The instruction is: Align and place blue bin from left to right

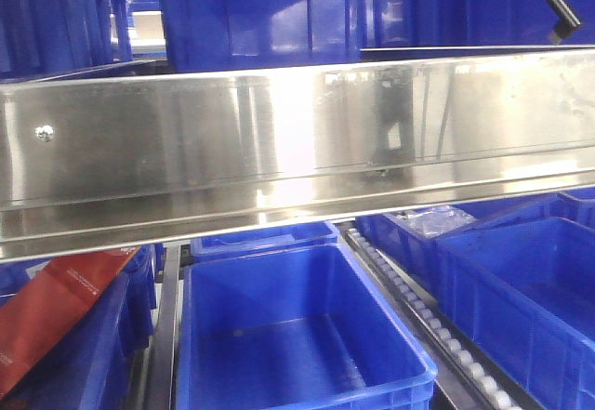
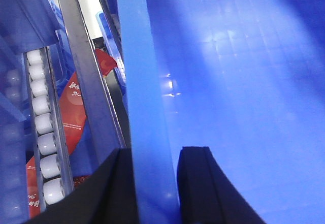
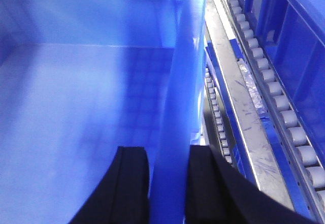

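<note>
Blue bin (image 1: 279, 354): in the lower middle of the front view, on the lower level of the rack, with its long side running away from the camera. Both wrist views show its plain, smooth inner floor.
Left gripper (image 2: 155, 153): at the left wall of the bin. One black finger (image 2: 114, 193) is outside the wall and the other is inside, with the thick rim (image 2: 144, 82) passing between them. They press on the wall from both sides, pinching it.
Right gripper (image 3: 166, 150): at the right wall of the bin, in the same manner. One finger (image 3: 129, 188) is inside and the other outside, squeezed onto the wall.
Steel beam (image 1: 297, 140): above the bin, wide and shiny, crossing the whole front view.
Red package (image 1: 46, 317): left of the bin, leaning in the neighbour crate, with white print on it.
Roller track (image 1: 437, 326): just beside the bin's right wall, with white rollers in a line.
Second roller track (image 2: 43, 132): left of the bin, beyond a steel rail (image 2: 86, 66).
Darker blue crates (image 1: 530, 298): right of the bin, beyond the roller track.
Upper crates (image 1: 260, 19): above the bin, over the beam.
</note>
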